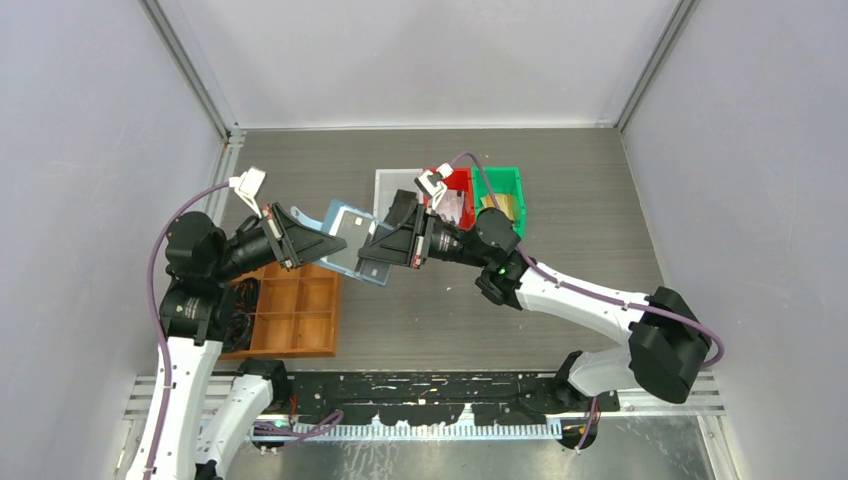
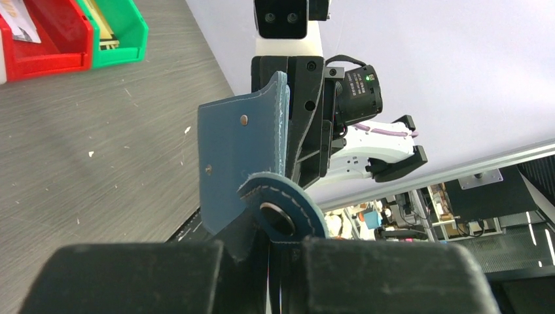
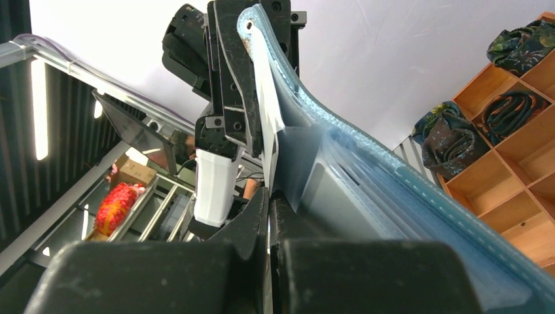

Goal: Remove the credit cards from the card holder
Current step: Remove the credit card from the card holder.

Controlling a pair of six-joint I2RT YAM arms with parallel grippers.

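The teal-blue card holder (image 1: 340,222) hangs open in the air between both grippers, above the table's middle left. My left gripper (image 1: 312,240) is shut on its near edge; in the left wrist view the card holder (image 2: 235,150) and its round snap tab (image 2: 281,209) stick out of the closed left gripper (image 2: 288,245). My right gripper (image 1: 378,248) is shut on a thin pale credit card (image 3: 268,124) that stands edge-on beside the holder's paler blue inside (image 3: 366,170). A grey card face (image 1: 345,250) shows at the holder's lower edge.
A brown wooden compartment tray (image 1: 295,315) lies under the left arm and holds rolled-up dark patterned cloths. A red bin (image 1: 458,195), a green bin (image 1: 505,195) and a white tray (image 1: 392,185) stand at the back middle. Grey walls close in both sides.
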